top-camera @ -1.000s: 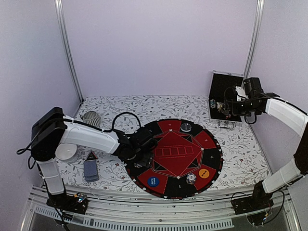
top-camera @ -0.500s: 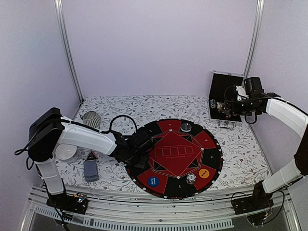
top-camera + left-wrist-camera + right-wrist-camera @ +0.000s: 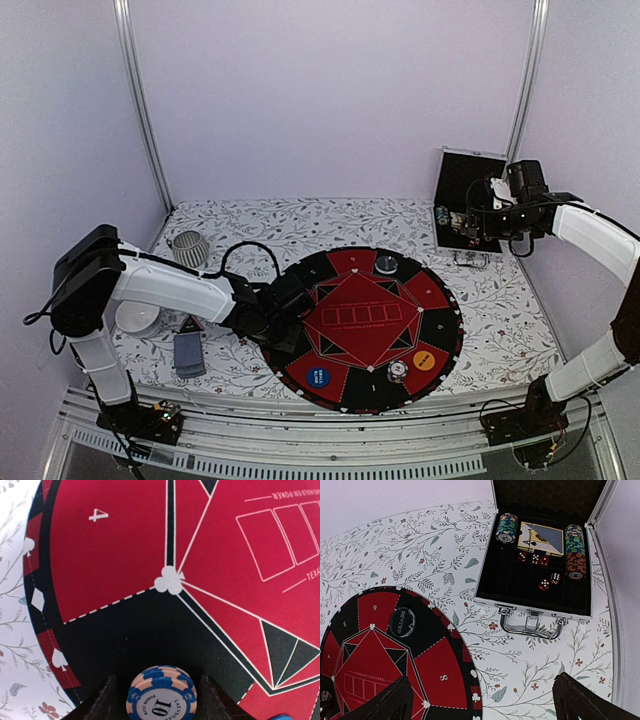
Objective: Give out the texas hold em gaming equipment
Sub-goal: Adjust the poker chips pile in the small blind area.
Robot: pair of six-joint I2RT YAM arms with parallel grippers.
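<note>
Left wrist view: a short stack of poker chips [image 3: 161,692], blue and pale pink with "10" on the top face, sits on a black segment of the round felt mat [image 3: 120,555], near its edge. The left gripper [image 3: 158,679] straddles the stack. Its jaws are set slightly wider than the chips, one finger on each side. The stack appears to rest on the mat rather than hang in the grip. The lower frame edge cuts off the pads, so contact with the rims cannot be confirmed.

Handling, as a judgement: the chips are rigid and dense for their size, with smooth faces that slide on one another. Grip across the diameter, with the pads on the striped rims and low enough to catch every chip. A high or off-centre grip would likely shear the stack.

Right wrist view: the right gripper [image 3: 485,700] is spread wide and holds nothing. It is raised in front of the open case [image 3: 535,607], which holds further chip stacks [image 3: 574,540], a card deck [image 3: 540,540] and red dice [image 3: 543,584].

Top external view: the blue disc [image 3: 318,377] and orange disc [image 3: 424,360] lie on the mat's near edge. A pile of grey-blue cards [image 3: 188,353] lies off the mat to the left.
</note>
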